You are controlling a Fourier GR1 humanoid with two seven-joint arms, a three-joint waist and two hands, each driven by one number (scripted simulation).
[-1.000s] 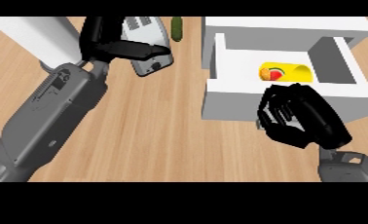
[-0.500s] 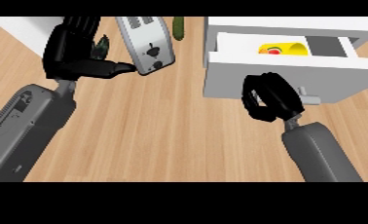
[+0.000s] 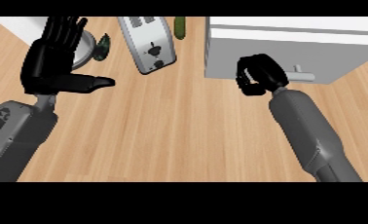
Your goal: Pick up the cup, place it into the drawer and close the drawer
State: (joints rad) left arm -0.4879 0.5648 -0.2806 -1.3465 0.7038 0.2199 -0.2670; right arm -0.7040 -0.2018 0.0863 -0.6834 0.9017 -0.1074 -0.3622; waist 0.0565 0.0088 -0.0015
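The cup could not be seen anywhere in the head view. The white drawer [image 3: 287, 47] sat almost shut at the far right of the wooden surface [image 3: 179, 121], its front still standing out a little from the white box around it and its short grey handle [image 3: 303, 76] sticking out to the right.

The right hand [image 3: 260, 74] was at the drawer's front, just left of the handle, fingers curled into a narrow fist that held nothing visible. Whether it touched the handle could not be told. Its grey forearm ran back to the near right edge.

To the left of the drawer, a silver toaster [image 3: 149, 44] lay at a slant on the surface, with a small green vegetable [image 3: 179, 27] between its far end and the drawer.

At the far left, the left hand [image 3: 54, 65] rested wide open, fingers straight and pointing away, thumb stretched out to the right. It partly covered a round grey dish [image 3: 86, 47], and a dark green object [image 3: 102, 47] lay just beside that dish's right rim.
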